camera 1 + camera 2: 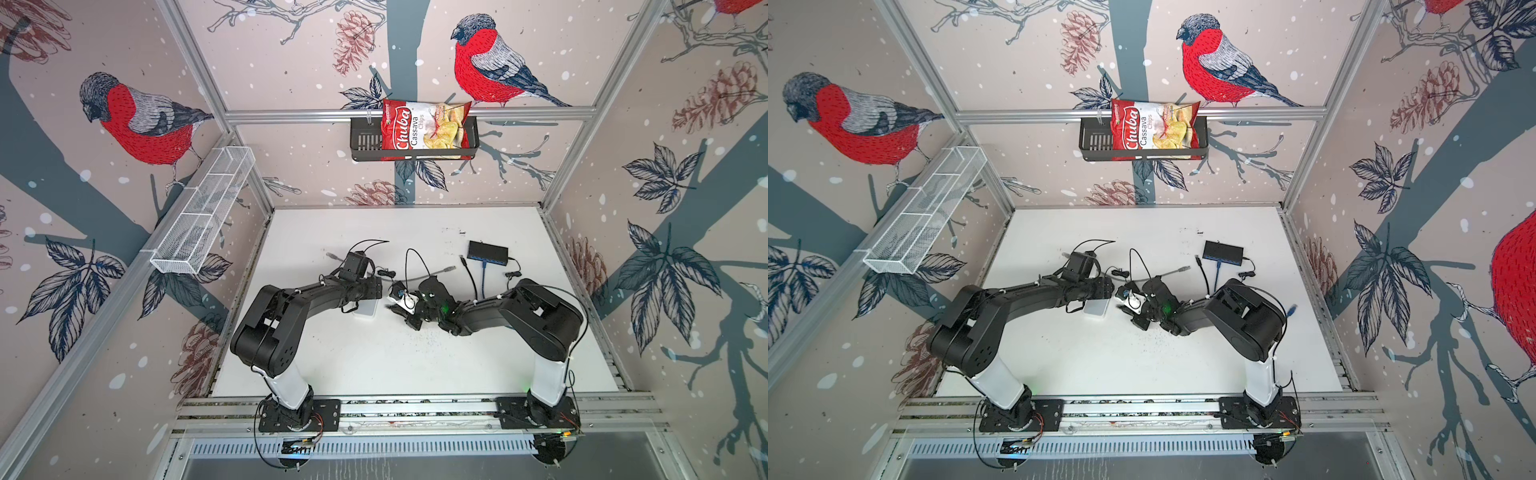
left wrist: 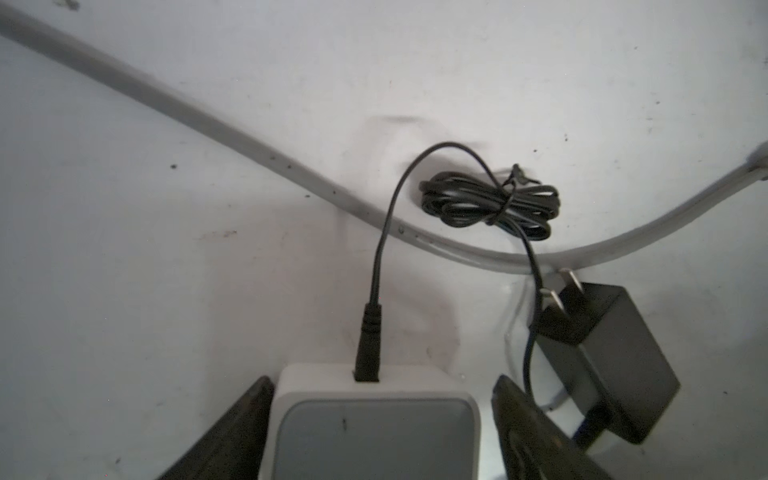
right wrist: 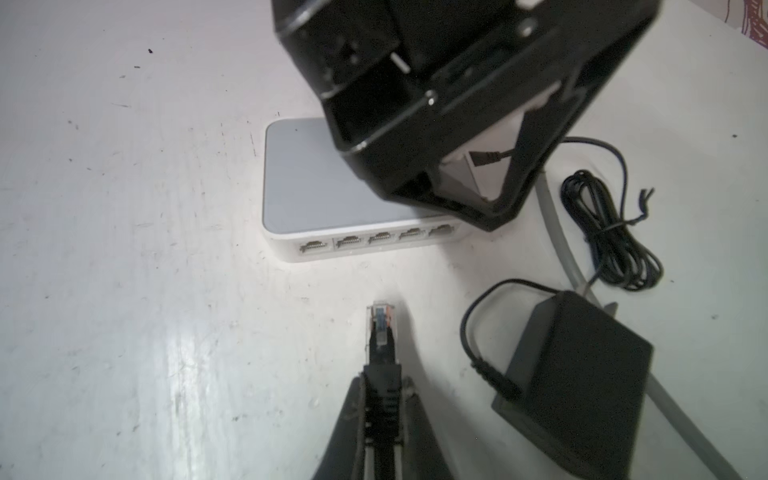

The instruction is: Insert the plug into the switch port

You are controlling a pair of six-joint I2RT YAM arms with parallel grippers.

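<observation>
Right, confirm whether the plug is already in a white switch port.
No, the plug in the right pincer sits short of the white switch, whose five ports look empty.

Red snack bag (image 1: 424, 131) (image 1: 1152, 131) in the black wall basket (image 1: 363, 143), seen in both top views: white script reads "Chuba". Alongside it stands "Cassava Chips".

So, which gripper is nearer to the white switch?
Left. The left gripper straddles the white switch, one finger on each side. The right gripper holds the plug in front of its ports, apart from it.
</observation>
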